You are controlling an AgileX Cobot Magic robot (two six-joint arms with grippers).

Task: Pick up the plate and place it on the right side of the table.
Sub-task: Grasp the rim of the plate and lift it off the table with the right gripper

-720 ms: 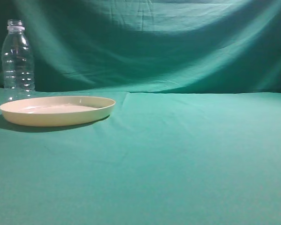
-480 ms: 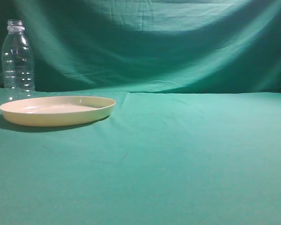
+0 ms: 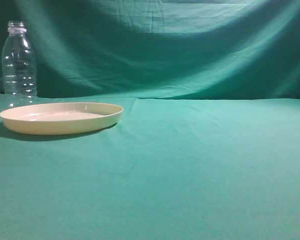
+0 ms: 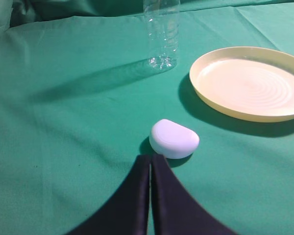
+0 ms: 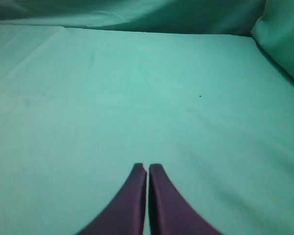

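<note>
The cream-yellow plate (image 3: 60, 117) lies flat on the teal-green table (image 3: 200, 165) at the left, in front of a clear plastic bottle (image 3: 19, 62). In the left wrist view the plate (image 4: 250, 83) is at the upper right, and the bottle (image 4: 161, 34) stands upright behind it to the left. My left gripper (image 4: 150, 157) is shut and empty, its tips just short of a small white rounded object (image 4: 174, 139). My right gripper (image 5: 147, 168) is shut and empty over bare cloth. Neither gripper shows in the exterior view.
The green cloth backdrop (image 3: 180, 50) rises behind the table. A raised fold of cloth (image 5: 281, 39) stands at the table's far right corner in the right wrist view.
</note>
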